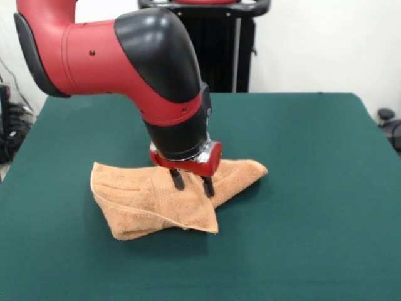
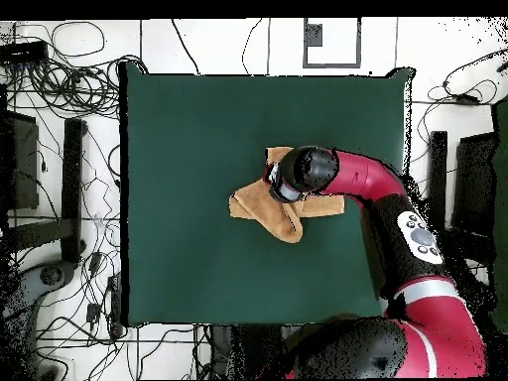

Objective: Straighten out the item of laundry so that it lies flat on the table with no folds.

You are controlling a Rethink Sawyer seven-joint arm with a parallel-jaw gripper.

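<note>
Folded terry towel [image 1: 156, 200] lies near the middle, on green felt table [image 1: 313, 188].
We see the gripper [image 1: 191, 182] with fingers spread apart, tips touching its rumpled orange-tan pile.

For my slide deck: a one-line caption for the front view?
Sawyer's hand pressing open fingers into a folded orange-tan towel on the green table.

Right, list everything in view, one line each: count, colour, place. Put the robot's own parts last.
towel: one, orange-tan, folded and crumpled near the middle of the table.
table: one, dark green cloth top, fills most of both views.
cables: many, black, on the floor around the table in the overhead view.
arm: one, red and black, bent down over the towel.
gripper: one, dark fingers under a red flange, open, tips at the towel's upper layer.
</note>
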